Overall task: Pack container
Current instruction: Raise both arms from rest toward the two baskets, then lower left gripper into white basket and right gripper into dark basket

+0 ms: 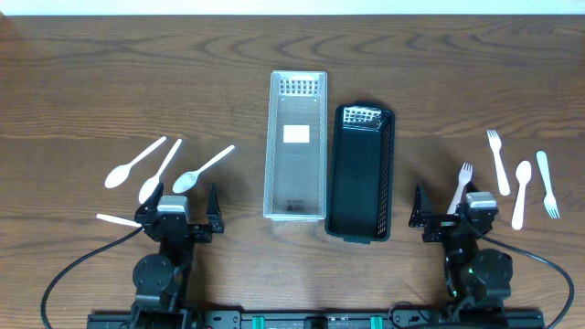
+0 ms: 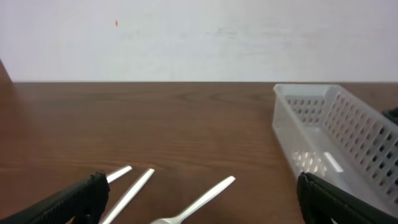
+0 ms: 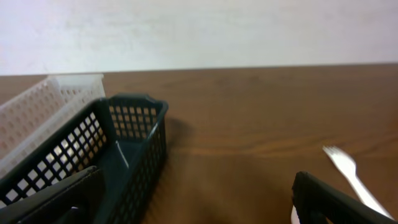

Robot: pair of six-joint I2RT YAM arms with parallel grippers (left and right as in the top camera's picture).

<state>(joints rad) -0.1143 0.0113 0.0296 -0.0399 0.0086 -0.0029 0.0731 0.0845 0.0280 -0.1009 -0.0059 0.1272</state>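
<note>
A clear white basket [image 1: 297,146] and a black basket [image 1: 361,174] stand side by side at the table's middle. Three white spoons [image 1: 160,171] lie left of them. Forks [image 1: 496,160] and a spoon [image 1: 521,192] lie on the right. My left gripper [image 1: 181,208] is open and empty near the front edge, just in front of the spoons. In the left wrist view it [image 2: 199,202] frames the spoon handles [image 2: 205,196], with the white basket [image 2: 323,124] to the right. My right gripper [image 1: 448,217] is open and empty, beside a fork [image 1: 460,187]. The right wrist view shows it [image 3: 193,199], the black basket [image 3: 124,149] and the fork [image 3: 348,168].
A small white utensil piece [image 1: 117,220] lies left of the left gripper. Another fork [image 1: 548,183] lies at the far right. Black cables run from both grippers out to the sides and down to the front edge. The wooden table [image 1: 110,82] stretches back to a white wall.
</note>
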